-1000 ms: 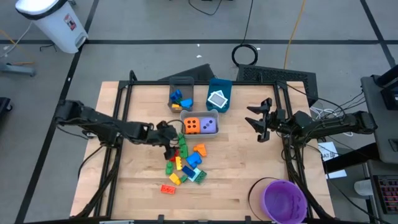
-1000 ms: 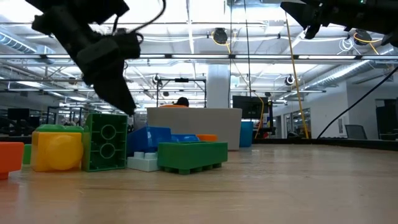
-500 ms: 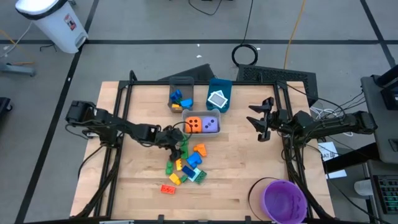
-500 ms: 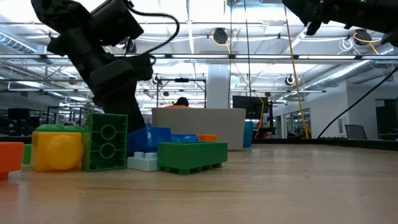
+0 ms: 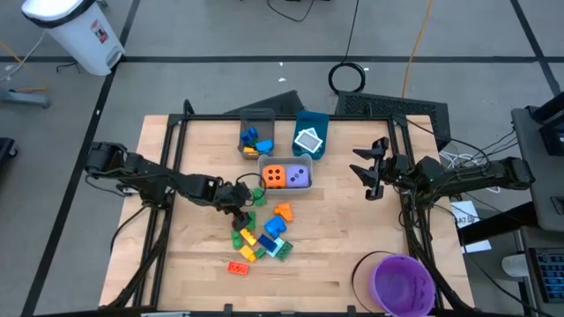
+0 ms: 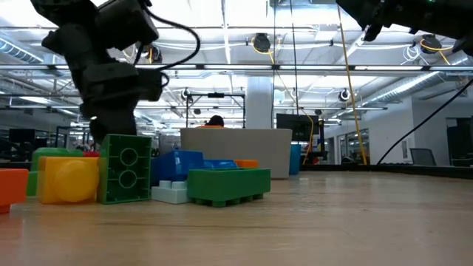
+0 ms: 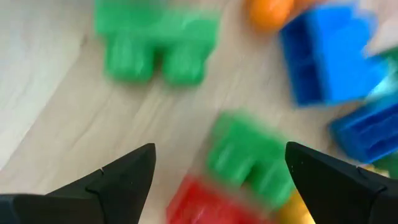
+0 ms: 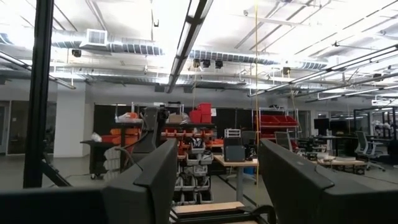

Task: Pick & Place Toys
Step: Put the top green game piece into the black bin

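My two arms are dark, near black, built of jointed segments with blocky housings at each joint. My left arm (image 5: 150,180) shows a rounded shoulder block and a thick black cable looping from its wrist housing. My left gripper (image 7: 214,168) ends in two matte black, wedge-shaped fingers (image 7: 124,177) with angular faceted tips. My right arm (image 5: 467,178) is equally dark, with black cables trailing at its base. My right gripper (image 8: 214,177) carries two wedge-shaped black fingers (image 8: 155,171) with tapered tips. No markings or screws are discernible.
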Action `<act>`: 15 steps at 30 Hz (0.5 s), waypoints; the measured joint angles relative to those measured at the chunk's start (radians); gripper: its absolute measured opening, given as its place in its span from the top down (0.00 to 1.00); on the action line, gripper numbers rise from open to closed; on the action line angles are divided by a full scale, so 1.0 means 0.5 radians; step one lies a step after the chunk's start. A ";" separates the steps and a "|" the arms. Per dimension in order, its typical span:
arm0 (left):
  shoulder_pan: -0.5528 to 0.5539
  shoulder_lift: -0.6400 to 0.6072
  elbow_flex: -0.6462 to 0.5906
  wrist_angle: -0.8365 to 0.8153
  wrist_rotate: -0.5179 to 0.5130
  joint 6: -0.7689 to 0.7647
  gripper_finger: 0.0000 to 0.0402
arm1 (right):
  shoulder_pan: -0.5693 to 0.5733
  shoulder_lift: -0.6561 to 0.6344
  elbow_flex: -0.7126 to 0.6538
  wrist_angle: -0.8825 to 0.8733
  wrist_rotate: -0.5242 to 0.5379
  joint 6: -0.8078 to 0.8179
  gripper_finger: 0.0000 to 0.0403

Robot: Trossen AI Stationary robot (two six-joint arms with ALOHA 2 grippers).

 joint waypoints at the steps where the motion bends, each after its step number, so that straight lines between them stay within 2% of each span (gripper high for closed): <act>1: 0.006 -0.010 0.000 0.068 -0.002 -0.006 0.09 | 0.000 0.001 0.000 0.000 0.000 0.000 0.51; 5: 0.023 -0.013 0.005 0.240 -0.017 -0.152 0.09 | 0.000 0.001 0.000 0.000 0.000 0.005 0.51; 8: 0.022 0.006 0.006 0.358 -0.115 -0.206 0.09 | 0.000 0.001 0.000 -0.001 0.000 0.005 0.51; 15: 0.020 0.008 0.005 0.465 -0.171 0.028 0.09 | 0.000 0.001 0.000 -0.002 0.001 0.005 0.51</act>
